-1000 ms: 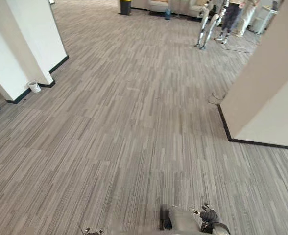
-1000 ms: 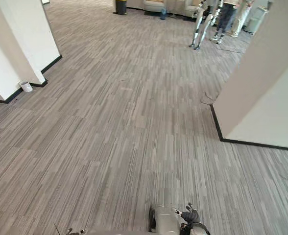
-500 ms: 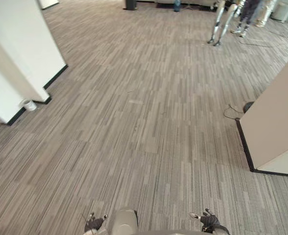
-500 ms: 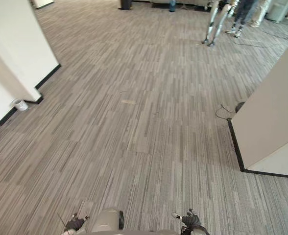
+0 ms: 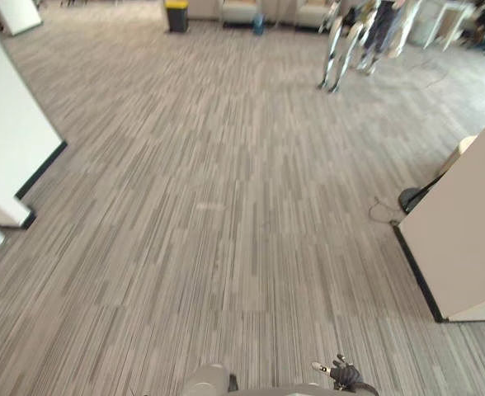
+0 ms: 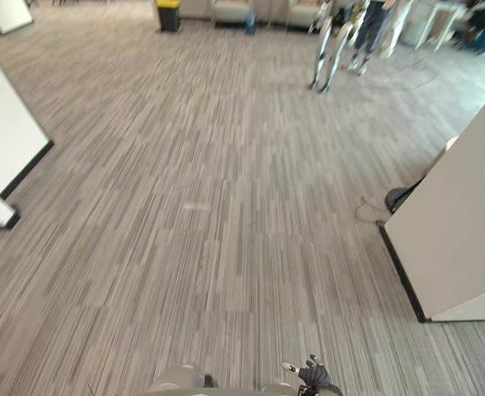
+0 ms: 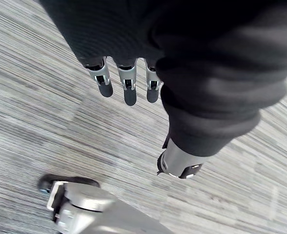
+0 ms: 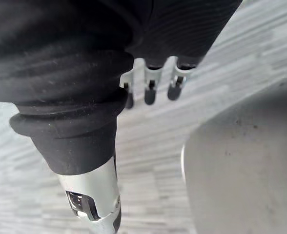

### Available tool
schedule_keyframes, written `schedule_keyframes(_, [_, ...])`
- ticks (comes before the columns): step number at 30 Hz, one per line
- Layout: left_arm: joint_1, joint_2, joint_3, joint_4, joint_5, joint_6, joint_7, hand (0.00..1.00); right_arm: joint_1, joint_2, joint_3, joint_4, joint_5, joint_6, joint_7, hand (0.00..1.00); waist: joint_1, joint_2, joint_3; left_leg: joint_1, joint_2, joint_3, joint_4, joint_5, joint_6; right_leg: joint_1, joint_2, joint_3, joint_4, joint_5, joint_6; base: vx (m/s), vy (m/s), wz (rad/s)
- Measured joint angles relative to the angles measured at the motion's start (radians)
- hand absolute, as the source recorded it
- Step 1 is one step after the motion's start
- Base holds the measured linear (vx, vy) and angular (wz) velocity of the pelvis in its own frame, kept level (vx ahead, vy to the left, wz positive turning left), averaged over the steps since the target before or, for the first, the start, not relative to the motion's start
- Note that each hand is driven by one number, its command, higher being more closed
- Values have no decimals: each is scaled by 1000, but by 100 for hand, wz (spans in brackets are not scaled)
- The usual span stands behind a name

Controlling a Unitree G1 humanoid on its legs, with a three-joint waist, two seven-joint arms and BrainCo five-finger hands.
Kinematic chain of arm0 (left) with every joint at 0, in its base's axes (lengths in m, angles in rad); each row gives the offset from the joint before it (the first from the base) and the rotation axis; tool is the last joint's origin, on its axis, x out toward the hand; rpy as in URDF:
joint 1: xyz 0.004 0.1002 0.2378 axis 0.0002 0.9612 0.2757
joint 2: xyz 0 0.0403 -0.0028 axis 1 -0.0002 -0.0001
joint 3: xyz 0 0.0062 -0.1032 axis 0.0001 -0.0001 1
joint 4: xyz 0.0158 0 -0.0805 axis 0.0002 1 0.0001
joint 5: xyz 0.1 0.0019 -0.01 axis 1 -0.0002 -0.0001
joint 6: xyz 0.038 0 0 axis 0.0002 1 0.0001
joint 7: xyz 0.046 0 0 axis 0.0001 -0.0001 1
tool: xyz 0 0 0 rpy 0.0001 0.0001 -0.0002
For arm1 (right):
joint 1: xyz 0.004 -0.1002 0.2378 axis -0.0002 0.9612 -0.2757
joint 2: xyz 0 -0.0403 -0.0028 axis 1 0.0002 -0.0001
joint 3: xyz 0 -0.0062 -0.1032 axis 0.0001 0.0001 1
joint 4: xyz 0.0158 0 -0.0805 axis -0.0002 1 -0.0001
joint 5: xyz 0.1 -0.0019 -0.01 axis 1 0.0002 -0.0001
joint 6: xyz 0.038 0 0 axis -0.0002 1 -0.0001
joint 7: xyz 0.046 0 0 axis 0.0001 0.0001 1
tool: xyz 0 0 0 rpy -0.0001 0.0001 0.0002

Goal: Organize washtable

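- The view has swung: the white pillar now lies farther left of the fingers of the right hand.
- A yellow-lidded bin now shows far ahead.

Right robot hand partly below the bottom edge; distant person waist-up beyond the top.

Two head cameras side by side, looking down at the same floor, wrist cameras very close, looking past fingers to floor

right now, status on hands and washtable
Both empty: left hand open, right hand open. Not at washtable yet, carpet floor ahead. On right, white partition.
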Motion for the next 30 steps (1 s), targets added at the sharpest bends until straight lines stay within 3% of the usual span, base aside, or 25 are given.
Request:
schedule_keyframes(1, [-14,1,1,1,0,2,0,0,0,-1,-7,-9,4,-9,1,0,-4,0,0,59,1,-6,-56,-9,0,-64,9,-51,-66,-27,-28,412,94,-3])
schedule_keyframes(4, [-13,-11,26,1,21,1,0,0,0,2,-30,-43,7,-17,0,0,-36,9,0,145,28,-14,-118,-41,-36,-167,35,-177,-381,-30,-18,471,73,12])
schedule_keyframes(6, [-12,-23,53,1,38,3,1,0,2,2,-43,-61,7,-14,0,0,-45,19,-1,227,50,5,-165,-81,-80,-203,62,-256,-714,90,-39,564,44,-12])
schedule_keyframes(7, [-12,-30,60,-2,39,3,1,0,4,2,-44,-71,8,-13,0,0,-49,29,-4,253,60,10,-182,-92,-101,-208,81,-266,-757,122,-49,648,28,-11])
schedule_keyframes(8, [-13,-45,62,-4,41,1,0,0,11,-2,-41,-93,11,-15,0,0,-56,55,-13,295,85,2,-186,-104,-126,-207,115,-281,-790,176,-96,560,17,5])
schedule_keyframes(9, [-20,-52,61,-6,42,1,-2,0,16,-5,-40,-94,10,-13,-1,0,-64,65,-22,300,105,-18,-148,-105,-130,-196,137,-283,-793,261,-158,931,-10,8])
schedule_keyframes(10, [-36,-73,82,-6,44,1,-3,0,15,-10,-43,-96,7,-12,0,0,-57,107,-32,271,155,-62,-25,-93,-154,-176,169,-291,-774,300,-175,806,-19,7])
schedule_keyframes(11, [-49,-81,92,-9,46,1,-4,0,14,-13,-42,-97,4,-12,0,0,-56,114,-36,232,158,-78,55,-59,-183,-168,174,-294,-761,274,-178,949,-51,1])
schedule_keyframes(12, [-62,-93,115,-28,46,1,-12,0,15,-21,-39,-97,5,-6,0,0,-54,106,-38,168,152,-114,201,46,-164,-148,174,-291,-754,241,-183,737,-61,-11])
schedule_keyframes(13, [-66,-106,128,-52,46,-1,-21,0,16,-20,-24,-106,7,6,-2,0,-48,112,-26,50,158,-156,456,210,-165,-63,179,-265,-799,206,-183,838,-48,-21])
schedule_keyframes(15, [-66,-110,135,-62,42,0,-20,0,12,-25,-7,-105,7,16,-3,0,-45,122,-12,-29,191,-149,640,207,-160,33,191,-230,-835,186,-190,669,7,-37])
schedule_keyframes(16, [-55,-105,134,-73,35,0,-18,0,9,-25,9,-91,6,22,-4,0,-34,99,-1,-89,210,-133,706,188,-134,115,192,-192,-873,171,-196,534,30,-45])
schedule_keyframes(17, [-47,-102,134,-85,35,-1,-18,0,8,-24,20,-83,5,24,-5,0,-26,92,2,-120,212,-129,725,177,-122,155,188,-171,-895,158,-191,616,42,-62])
schedule_keyframes(18, [-40,-93,122,-91,36,-4,-15,0,7,-23,38,-68,2,24,-7,0,-13,78,0,-193,210,-133,727,158,-107,204,174,-131,-931,122,-163,637,110,-70])
schedule_keyframes(19, [-33,-97,109,-92,34,-9,-13,0,-17,-31,39,-45,-6,26,-8,0,1,86,9,-283,210,-152,673,116,-117,254,167,-94,-941,93,-157,603,145,-74])
schedule_keyframes(21, [-27,-93,93,-91,35,-10,-8,0,-19,-32,40,-32,-6,30,-9,0,10,81,11,-336,204,-145,567,87,-126,284,148,-69,-942,65,-137,424,190,-50])
schedule_keyframes(22, [-15,-86,83,-91,35,-12,0,0,-19,-23,41,-32,-6,28,-9,0,7,67,14,-359,182,-125,380,86,-137,306,114,-51,-937,26,-111,459,276,-43])
schedule_keyframes(24, [-3,-77,52,-90,35,-12,3,0,-15,-28,60,-33,-6,27,-9,0,8,68,12,-373,135,-135,30,141,-179,342,66,-25,-914,-56,-77,606,402,-40])
schedule_keyframes(25, [19,-73,40,-87,33,-13,3,0,-12,-30,80,-24,-6,27,-10,0,18,49,0,-356,99,-134,17,265,-158,365,31,6,-909,-94,-58,577,389,-31])
schedule_keyframes(26, [26,-57,38,-86,33,-13,3,0,-12,-18,89,-16,-6,27,-10,0,22,43,-12,-359,71,-120,30,233,-135,367,10,19,-902,-102,-60,625,355,-14])
schedule_keyframes(27, [27,-45,35,-85,33,-17,7,0,-7,-4,102,-15,-7,24,-6,0,11,8,-36,-371,44,-110,57,196,-109,342,-13,50,-857,-99,-67,495,261,7])
schedule_keyframes(28, [24,-41,35,-83,33,-22,6,0,-9,-4,108,-15,-15,22,-3,0,9,3,-37,-374,34,-103,90,170,-85,321,-28,80,-798,-94,-56,603,333,8])
schedule_keyframes(29, [18,-38,37,-75,33,-21,7,0,-7,-4,102,-17,-29,21,-4,0,12,-1,-36,-354,24,-82,129,123,-53,282,-29,116,-647,-81,-30,556,335,-9])
schedule_keyframes(30, [12,-28,35,-64,33,-22,6,0,-6,-2,90,-17,-37,19,-3,0,11,-13,-24,-290,2,-58,129,94,-23,220,-30,154,-421,-31,49,538,311,-13])
